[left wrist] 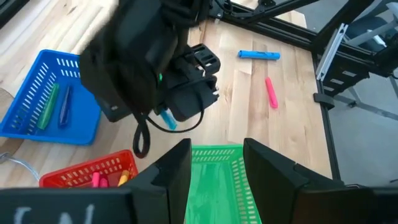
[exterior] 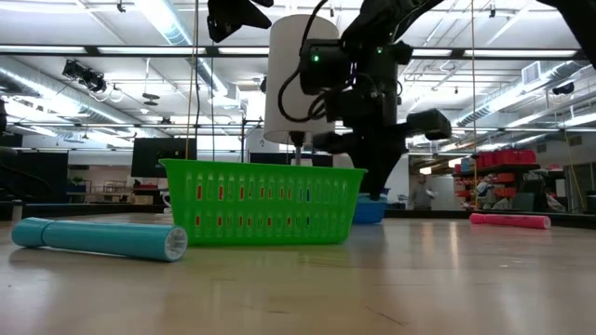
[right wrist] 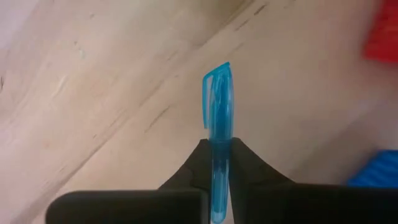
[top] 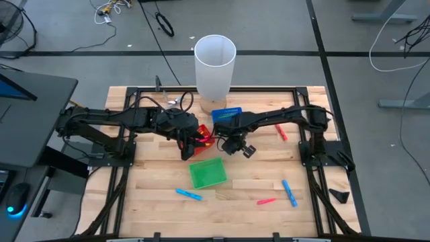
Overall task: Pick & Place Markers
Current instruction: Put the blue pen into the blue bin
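My right gripper (right wrist: 217, 147) is shut on a light blue marker (right wrist: 217, 106) and hangs over bare wood to the right of the red basket (top: 205, 132). My left gripper (left wrist: 216, 165) is open high above the red basket, touching nothing. The blue basket (left wrist: 43, 102) holds a green and a blue marker, and the red basket (left wrist: 93, 175) holds pink and yellow ones. Loose on the table lie a light blue marker (top: 189, 194), a pink one (top: 266, 200), a blue one (top: 289, 193) and a red one (top: 281, 132). My right gripper pinches the light blue marker partway along its barrel (right wrist: 217, 155) between the two fingertips. The fingers point down, and the marker runs along them, its capped end (right wrist: 217, 71) sticking out past the tips. It is lifted clear of the table.
A tall white cylinder (top: 215, 64) stands at the table's far edge behind the blue basket (top: 227, 115). A black frame rail (top: 201, 89) borders the table. Bare wood lies open to the right of the green basket and along the near edge.
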Controlling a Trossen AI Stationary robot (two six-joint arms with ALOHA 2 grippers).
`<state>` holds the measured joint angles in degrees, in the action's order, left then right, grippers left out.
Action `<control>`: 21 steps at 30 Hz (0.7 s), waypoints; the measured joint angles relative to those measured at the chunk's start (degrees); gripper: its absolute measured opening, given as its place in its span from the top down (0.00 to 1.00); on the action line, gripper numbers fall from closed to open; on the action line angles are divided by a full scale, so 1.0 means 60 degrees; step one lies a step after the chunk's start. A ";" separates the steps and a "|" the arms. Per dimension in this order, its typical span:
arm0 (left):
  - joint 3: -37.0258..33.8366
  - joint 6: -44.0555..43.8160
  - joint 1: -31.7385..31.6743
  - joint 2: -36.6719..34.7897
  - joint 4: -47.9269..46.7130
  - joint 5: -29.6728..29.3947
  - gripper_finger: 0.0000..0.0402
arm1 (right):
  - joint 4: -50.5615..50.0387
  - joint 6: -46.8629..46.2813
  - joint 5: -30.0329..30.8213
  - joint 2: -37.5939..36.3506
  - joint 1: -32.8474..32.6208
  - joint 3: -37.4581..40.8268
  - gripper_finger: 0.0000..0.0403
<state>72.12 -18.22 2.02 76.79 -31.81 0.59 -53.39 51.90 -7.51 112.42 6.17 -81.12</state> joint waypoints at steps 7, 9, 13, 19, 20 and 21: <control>0.0000 -0.0029 0.0004 -0.0007 0.0018 -0.0005 0.62 | 0.0120 -0.0041 0.1019 -0.0677 0.0552 -0.0007 0.96; 0.0000 -0.0025 0.0004 -0.0007 0.0018 -0.0009 0.62 | 0.0345 -0.0041 0.1457 -0.0849 0.0785 -0.0015 0.96; 0.0000 -0.0025 0.0004 -0.0007 0.0018 -0.0009 0.62 | 0.1207 -0.0081 0.2336 -0.0987 0.1293 -0.0022 0.95; 0.0000 -0.0033 0.0004 -0.0007 0.0001 0.0049 0.62 | 0.2111 -0.0164 0.2686 -0.0972 0.1892 -0.0022 0.94; 0.0000 -0.0033 0.0004 -0.0007 -0.0002 0.0084 0.62 | 0.2110 -0.0206 0.2685 -0.0968 0.1947 -0.0022 0.93; 0.0000 -0.0033 0.0004 -0.0007 -0.0017 0.0089 0.62 | 0.2107 -0.0287 0.2685 -0.0968 0.1982 -0.0022 0.93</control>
<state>72.12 -18.41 2.04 76.75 -31.91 1.13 -40.75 50.18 8.60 106.61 18.06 -81.25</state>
